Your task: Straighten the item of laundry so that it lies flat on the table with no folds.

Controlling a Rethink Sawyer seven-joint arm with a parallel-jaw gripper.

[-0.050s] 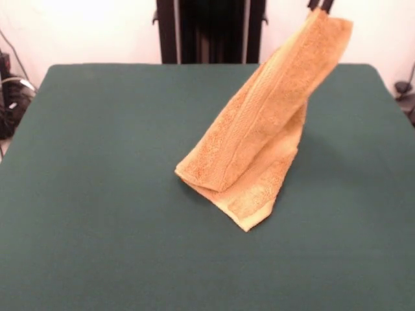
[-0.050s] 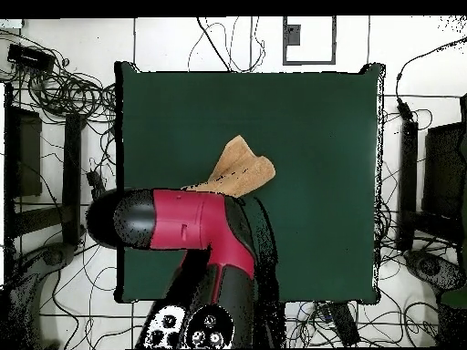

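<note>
Table: dark green, bare across the near side.
Towel's low end: rested on the cloth right of centre, one corner pointing nearest, layers doubled over.
Towel: orange-tan, hoisted up at a slant toward the top right, far from flat, woven band running along its length.
Gripper: only dark tips seen at the top edge, clamped on the towel's upper corner.
Arm: red and black, hid much of the towel from overhead.

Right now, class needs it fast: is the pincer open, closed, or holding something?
Pincer: closed on the top corner of the orange-tan towel, lifting it while its lower end rests on the green table.
</note>
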